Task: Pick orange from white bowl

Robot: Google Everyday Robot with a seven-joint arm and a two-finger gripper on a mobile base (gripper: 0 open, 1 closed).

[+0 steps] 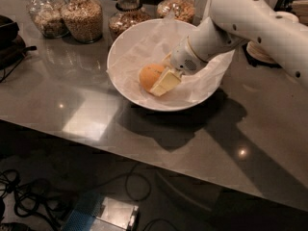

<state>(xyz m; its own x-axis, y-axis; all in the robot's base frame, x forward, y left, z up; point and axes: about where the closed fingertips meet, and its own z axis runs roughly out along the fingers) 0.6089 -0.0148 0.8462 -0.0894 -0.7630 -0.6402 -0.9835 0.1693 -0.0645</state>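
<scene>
The orange (149,74) lies in the white bowl (125,42) on its crumpled white paper lining, left of the bowl's middle. The bowl stands on the grey table. My gripper (161,83) reaches down into the bowl from the right and sits right against the orange's right front side, with a pale yellowish part of it overlapping the fruit. The white arm (240,18) crosses over the bowl's right rim and hides that part of the bowl.
Several glass jars of grains (83,14) stand in a row behind the bowl. A stack of beige plates (262,52) is at the back right, partly behind the arm. A dark object (9,40) sits at the left edge. Cables lie on the floor below the table's front edge.
</scene>
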